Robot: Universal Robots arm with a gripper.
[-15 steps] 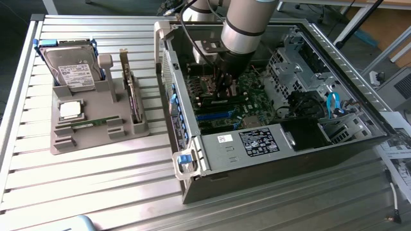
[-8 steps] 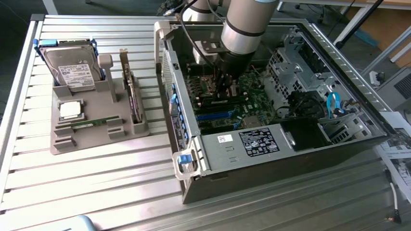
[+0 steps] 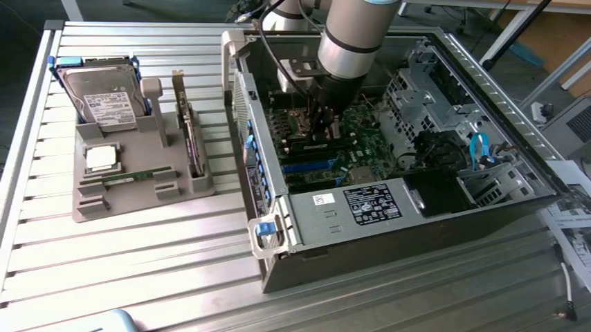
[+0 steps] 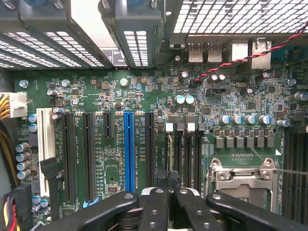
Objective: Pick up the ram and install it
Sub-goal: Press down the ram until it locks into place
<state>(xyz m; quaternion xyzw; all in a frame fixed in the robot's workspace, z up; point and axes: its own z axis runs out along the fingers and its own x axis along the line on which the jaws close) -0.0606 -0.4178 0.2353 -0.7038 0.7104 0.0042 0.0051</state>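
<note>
Jaws closed over motherboard [image 4: 144, 96] slots, ram [image 4: 169, 159] seemingly seated just beneath.

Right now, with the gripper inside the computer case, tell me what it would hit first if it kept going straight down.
The gripper, shut, points at the motherboard. Straight on, it would most likely meet the memory slots beside the processor socket. It grips nothing; how near it is cannot be told.
</note>
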